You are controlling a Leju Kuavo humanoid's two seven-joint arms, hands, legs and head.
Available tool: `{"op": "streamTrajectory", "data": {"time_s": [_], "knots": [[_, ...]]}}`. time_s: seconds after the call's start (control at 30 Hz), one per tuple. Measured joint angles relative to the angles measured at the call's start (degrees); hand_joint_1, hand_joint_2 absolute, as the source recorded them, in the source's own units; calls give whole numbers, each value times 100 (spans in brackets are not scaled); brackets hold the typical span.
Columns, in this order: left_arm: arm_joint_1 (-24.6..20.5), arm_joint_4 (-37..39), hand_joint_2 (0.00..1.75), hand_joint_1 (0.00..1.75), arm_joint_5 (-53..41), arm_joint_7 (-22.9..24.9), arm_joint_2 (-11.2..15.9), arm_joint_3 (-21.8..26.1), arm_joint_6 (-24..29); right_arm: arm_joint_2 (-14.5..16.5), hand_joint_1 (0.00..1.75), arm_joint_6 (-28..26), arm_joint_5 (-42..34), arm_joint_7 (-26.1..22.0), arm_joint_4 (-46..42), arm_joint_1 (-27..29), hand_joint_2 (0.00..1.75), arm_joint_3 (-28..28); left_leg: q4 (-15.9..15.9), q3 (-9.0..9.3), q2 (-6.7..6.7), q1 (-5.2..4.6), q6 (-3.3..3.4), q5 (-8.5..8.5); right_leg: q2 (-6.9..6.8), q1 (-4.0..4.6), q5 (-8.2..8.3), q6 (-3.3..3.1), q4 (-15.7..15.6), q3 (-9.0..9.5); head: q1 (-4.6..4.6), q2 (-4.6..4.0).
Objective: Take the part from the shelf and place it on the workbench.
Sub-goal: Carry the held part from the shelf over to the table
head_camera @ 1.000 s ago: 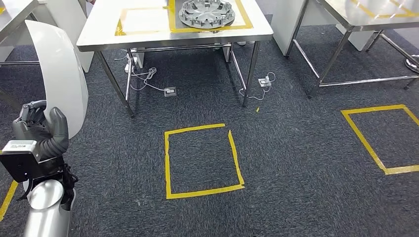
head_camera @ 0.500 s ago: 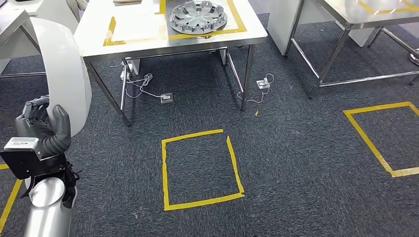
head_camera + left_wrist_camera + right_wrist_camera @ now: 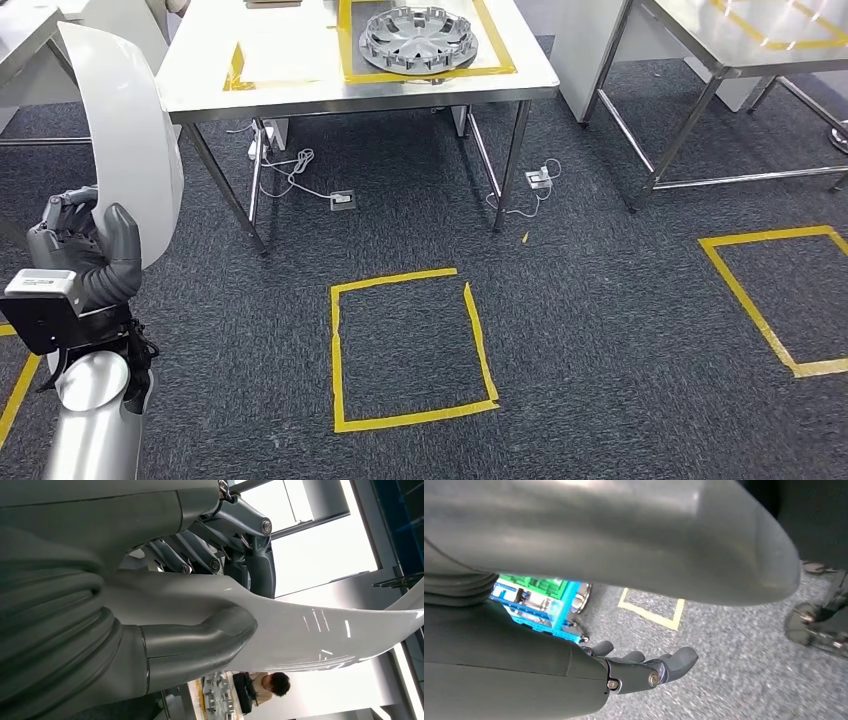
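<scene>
White curved panel part [image 3: 120, 140] sits in the left hand [image 3: 85, 255], head view: thumb on the near face, fingers wrapped behind the lower edge, part standing upright above the hand. It is well short of the steel workbench [image 3: 300, 85], off that bench's near-left corner. On the bench: two yellow tape frames. One frame holds one grey wheel cover [image 3: 418, 38]; the other frame [image 3: 285, 50], just beside it, has a pale sheet inside. One more steel table [image 3: 740, 40] stands beyond the bench's right end. On the carpet, one full yellow tape square [image 3: 410, 345] lies in front of the bench, and one partly cut-off square [image 3: 775, 295] in front of the other table. Two floor sockets with white cables [image 3: 343, 198] lie under the bench.

Left wrist view: left hand [image 3: 200, 605] clamps the white part [image 3: 310, 630], thumb [image 3: 210, 640] pressed on one face, dark fingers [image 3: 210, 555] on the opposite face. Part runs away from the hand and out of frame. One person [image 3: 267, 685] sits in the background.

Right wrist view: right hand [image 3: 644, 667] hangs over grey carpet, fingers loosely extended and slightly apart, holding nothing. One blue cart [image 3: 541, 605] carries a green crate; contents can't be made out. One yellow tape corner [image 3: 654, 612] lies on the floor near it.
</scene>
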Motion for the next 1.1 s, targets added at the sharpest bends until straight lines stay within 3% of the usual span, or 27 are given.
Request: {"op": "streamTrajectory", "data": {"time_s": [0.07, 0.23, 0.3, 0.37, 0.4, 0.43, 0.5, 0.57, 0.6, 0.7, 0.77, 0.87, 0.9, 0.93, 0.97, 1.03, 1.1], "knots": [[-6, -4, 175, 175, 0, 0, -2, 1, 0, 1, 0, 5, -1, -4, 0, -5, 0, -3, 28, 46, -9, -18, -59, -80, 0, 10, 186, -48, -585, 285, 0, 0], [-22, -37, 175, 175, -1, 0, -1, -2, 0, 10, 0, 15, 0, 15, 0, -9, 0, -15, 108, 74, 1, -18, -233, -223, 1, 16, 84, -249, -760, 465, -22, 0], [-37, -44, 175, 175, -2, -2, 0, -3, 0, 14, 0, 16, -1, 12, 0, -13, 0, -18, 684, -217, 17, -5, -281, -461, -4, -1, 44, -310, -792, 547, -50, 0], [-29, -31, 175, 175, -2, 5, 1, -5, 0, 15, 0, 18, -2, 1, 0, -11, 0, -23, 1448, -706, 20, 7, -314, -667, -3, -1, -11, -332, -790, 598, -53, 0], [-21, -20, 175, 175, -3, 9, 1, -5, 0, 15, 0, 19, -3, 1, 0, -6, 0, -27, 1637, -874, 20, 12, -323, -639, -1, -1, -41, -330, -789, 628, -54, 0], [-19, -11, 175, 175, -5, 13, 1, -5, 0, 15, 0, 19, -5, 4, 0, -2, 0, -32, 1601, -931, 21, 17, -324, -488, 3, -1, -72, -323, -787, 669, -55, 0], [-30, -4, 175, 175, -22, 18, 1, -6, -2, 18, 0, 20, -11, 5, 0, -1, 0, -44, 949, -737, 27, 24, -307, 41, 10, -4, -145, -292, -786, 776, -55, -1], [-53, 2, 175, 175, -43, 27, -2, -10, -6, 20, 0, 22, -16, -1, 0, -8, 0, -60, 284, -463, 34, 6, -257, 343, 16, 14, -220, -229, -774, 840, -56, -1], [-64, 7, 175, 175, -48, 37, -7, -15, -8, 20, 0, 24, -18, -2, 0, -12, 0, -68, 128, -396, 33, -4, -220, 360, 17, 22, -242, -195, -772, 845, -52, -1], [-82, 18, 175, 175, -55, 67, -21, -25, -15, 20, 0, 33, -39, 1, 0, -15, 0, -93, 51, -355, 11, -11, -96, 295, 8, 19, -278, -92, -775, 845, -33, 0], [-115, 24, 175, 175, -56, 71, -29, -30, -19, 20, 0, 36, -58, 1, 0, -16, 0, -113, 17, -305, 7, 5, -20, 280, 4, 11, -407, -33, -511, 721, -19, 0], [-155, 61, 175, 175, -57, 76, -40, -39, -34, 20, 0, 59, -71, -4, 0, -11, 0, -144, 16, -256, 11, -3, 47, 219, 5, 7, -762, 3, 567, 54, 1, 0], [-151, 75, 175, 175, -58, 78, -40, -40, -43, 20, 0, 68, -71, -3, 0, -4, 0, -152, 23, -239, 8, -9, 55, 193, 5, 7, -773, 3, 807, -137, 0, 0], [-147, 85, 175, 175, -60, 80, -40, -40, -51, 20, 0, 73, -69, -1, 0, 4, 0, -159, 32, -216, 2, -14, 54, 163, 5, 8, -665, -6, 836, -226, 2, 0], [-145, 91, 175, 175, -62, 81, -40, -40, -59, 20, 0, 76, -68, 0, 0, 8, 0, -164, 41, -181, -5, -17, 47, 129, 5, 9, -448, -23, 632, -193, 3, 0], [-149, 89, 175, 175, -68, 87, -40, -40, -76, 18, 0, 86, -78, -1, 0, 9, 0, -178, 51, -95, -16, -24, 15, 50, 5, 24, 28, -83, -140, 99, 2, 0], [-163, 81, 175, 175, -79, 108, -39, -40, -107, 16, 0, 109, -108, -7, 0, 1, 0, -207, 60, -52, -25, -39, -39, -13, 6, 53, 181, -137, -658, 336, -1, 0]]}}
